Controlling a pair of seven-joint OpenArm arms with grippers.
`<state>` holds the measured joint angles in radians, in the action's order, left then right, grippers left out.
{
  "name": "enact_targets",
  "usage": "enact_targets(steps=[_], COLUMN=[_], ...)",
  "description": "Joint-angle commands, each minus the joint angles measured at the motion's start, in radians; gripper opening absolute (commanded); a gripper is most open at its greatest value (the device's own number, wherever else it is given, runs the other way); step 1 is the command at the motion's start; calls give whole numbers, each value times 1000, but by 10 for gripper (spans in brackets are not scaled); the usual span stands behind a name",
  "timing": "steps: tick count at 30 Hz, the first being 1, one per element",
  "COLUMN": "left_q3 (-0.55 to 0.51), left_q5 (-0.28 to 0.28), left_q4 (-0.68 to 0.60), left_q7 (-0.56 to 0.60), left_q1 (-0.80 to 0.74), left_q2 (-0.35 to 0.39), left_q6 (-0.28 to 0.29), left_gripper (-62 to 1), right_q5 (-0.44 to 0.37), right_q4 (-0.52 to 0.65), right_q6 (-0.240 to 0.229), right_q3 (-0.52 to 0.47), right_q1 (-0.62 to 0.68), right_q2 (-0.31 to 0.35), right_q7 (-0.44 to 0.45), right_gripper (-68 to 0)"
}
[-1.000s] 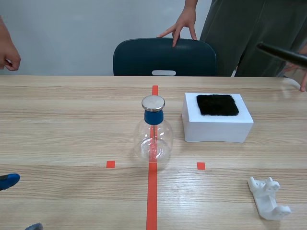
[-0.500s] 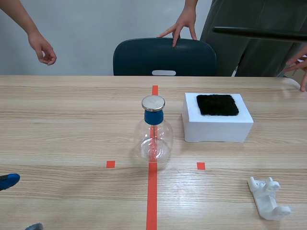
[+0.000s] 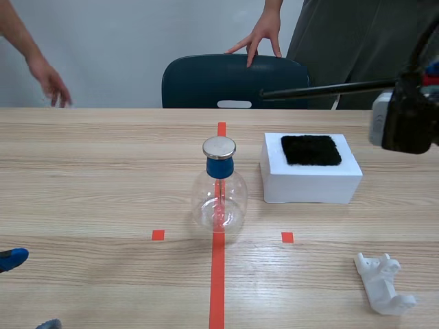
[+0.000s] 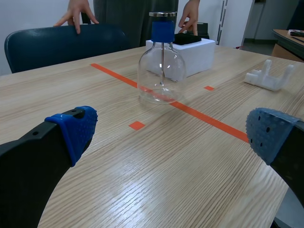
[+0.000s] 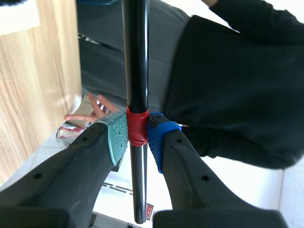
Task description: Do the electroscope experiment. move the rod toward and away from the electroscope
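On the pale wood-grain table [image 3: 89, 178], the glass-flask electroscope [image 3: 219, 195] stands upright over the orange-red centre stripe [image 3: 217, 281]. Just right of the electroscope sits a white foam block [image 3: 312, 181] topped with a black cloth [image 3: 311, 149]. Higher up on that side, apart from the electroscope, the black rod [image 3: 322, 89] lies level, clamped at its red band between the right gripper's [image 5: 137, 128] pads. The left gripper [image 4: 173, 135], fingers spread wide, hangs low before the electroscope. Beyond the electroscope are a dark blue chair [image 3: 233, 82], standing people and a grey wall [image 3: 137, 41].
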<state>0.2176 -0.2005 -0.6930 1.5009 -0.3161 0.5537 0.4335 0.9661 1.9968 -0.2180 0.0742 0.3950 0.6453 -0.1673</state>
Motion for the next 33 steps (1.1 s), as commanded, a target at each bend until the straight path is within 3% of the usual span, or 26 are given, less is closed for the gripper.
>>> enact_targets(steps=[1,16,28,33], left_q3=[-1,-1,-1,-1], left_q5=[10,10,10,10], left_q4=[-9,-9,-9,-9], left_q7=[47,47,47,47], left_q1=[1,1,1,1], left_q2=[4,4,4,4], left_q6=[-2,-2,-2,-2], left_gripper=[14,14,14,14], right_q5=[20,130,153,126], right_q4=[-3,-129,-135,-135], right_q6=[15,15,15,16], right_q3=[13,258,285,285], right_q1=[-39,-209,-215,-215], right_q2=[11,8,8,8], right_q7=[-19,-60,-58,-55], right_gripper=[-673,-673,-673,-673])
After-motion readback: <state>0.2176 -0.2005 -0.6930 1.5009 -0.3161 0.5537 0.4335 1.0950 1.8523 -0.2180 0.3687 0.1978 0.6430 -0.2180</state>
